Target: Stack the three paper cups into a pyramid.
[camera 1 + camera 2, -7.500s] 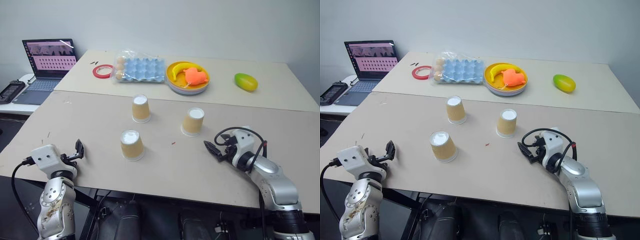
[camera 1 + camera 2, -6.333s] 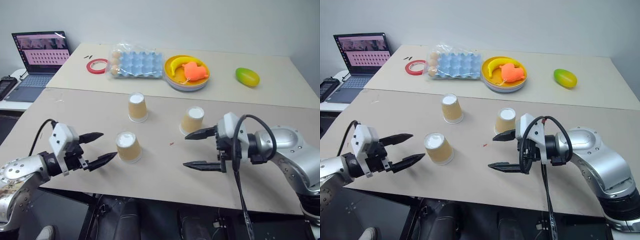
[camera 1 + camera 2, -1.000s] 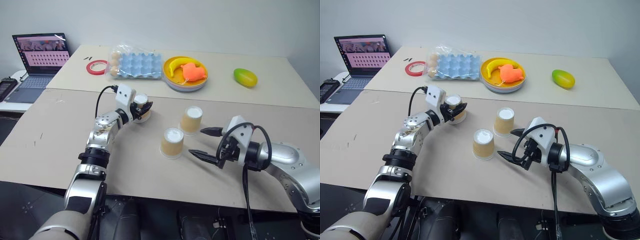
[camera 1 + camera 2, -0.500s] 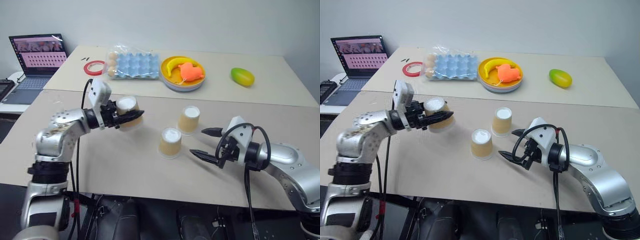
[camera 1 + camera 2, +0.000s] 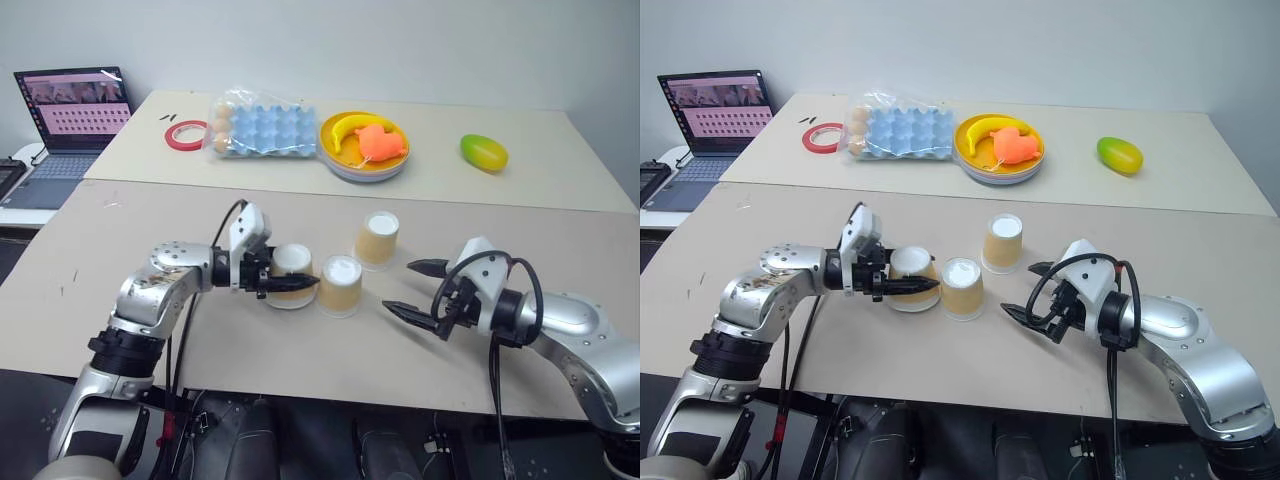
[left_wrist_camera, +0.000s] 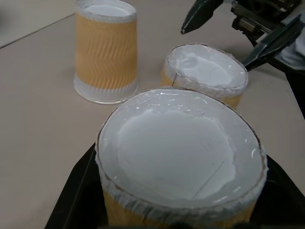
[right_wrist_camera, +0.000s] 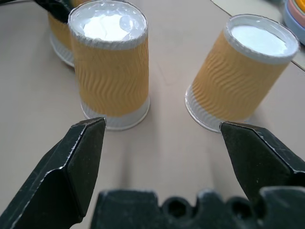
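Observation:
Three tan ribbed paper cups stand upside down on the beige table (image 5: 200, 330). My left gripper (image 5: 297, 282) is shut on one cup (image 5: 291, 272), holding it by its sides right beside the middle cup (image 5: 340, 287). I cannot tell whether the held cup rests on the table or touches its neighbour. The third cup (image 5: 377, 239) stands a little farther back and to the right. My right gripper (image 5: 398, 286) is open, level, just right of the middle cup and holding nothing. In the right wrist view its open fingers frame the middle cup (image 7: 109, 62) and the third cup (image 7: 243, 76).
On the far table lie a red tape roll (image 5: 183, 133), a blue egg tray (image 5: 268, 128) in plastic wrap, a yellow plate (image 5: 340, 165) with a banana and an orange toy, and a green-yellow mango (image 5: 484, 152). An open laptop (image 5: 70, 105) sits at the far left.
My left gripper has carried its cup from the back left toward me and rightward, lowering it beside the middle cup. The right gripper and the middle cup have moved too; the third cup has stayed put.

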